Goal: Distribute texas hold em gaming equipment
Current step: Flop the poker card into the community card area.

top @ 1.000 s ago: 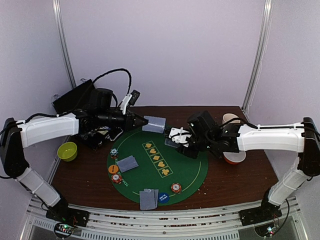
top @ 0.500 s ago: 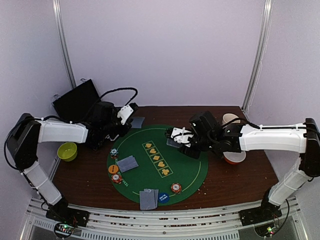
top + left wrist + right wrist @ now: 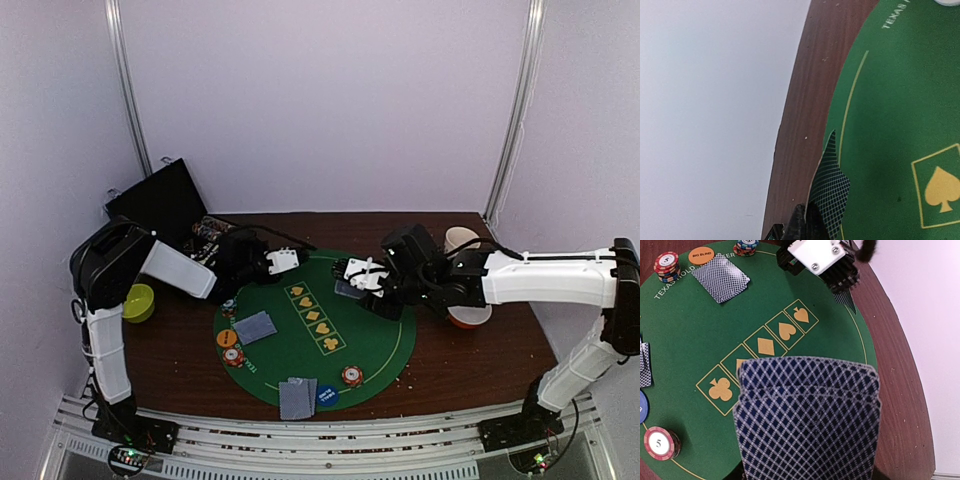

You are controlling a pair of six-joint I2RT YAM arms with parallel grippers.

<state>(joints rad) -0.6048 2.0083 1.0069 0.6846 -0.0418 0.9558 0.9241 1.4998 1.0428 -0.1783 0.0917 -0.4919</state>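
My left gripper (image 3: 296,259) is low at the far left edge of the round green poker mat (image 3: 370,335). In the left wrist view it (image 3: 807,214) is shut on a dark-backed card (image 3: 832,187) held edge-up over the mat's rim. My right gripper (image 3: 352,283) hovers over the far middle of the mat, shut on a fanned deck of cards (image 3: 807,415) that hides its fingers. Card pairs lie at the mat's left (image 3: 255,326) and front (image 3: 297,397). Chip stacks (image 3: 352,376) (image 3: 234,356) (image 3: 229,305), an orange disc (image 3: 227,338) and a blue disc (image 3: 326,395) sit along the rim.
A yellow-green bowl (image 3: 135,302) and an open black case (image 3: 155,205) stand at the left. A red-and-white bowl (image 3: 468,318) and a beige mug (image 3: 462,240) are at the right, behind my right arm. Chips lie in the case at the back left.
My left arm has drawn back from beside the right gripper's deck to the left, folding in and lowering to the mat's far-left edge with the card. The right gripper has barely moved.
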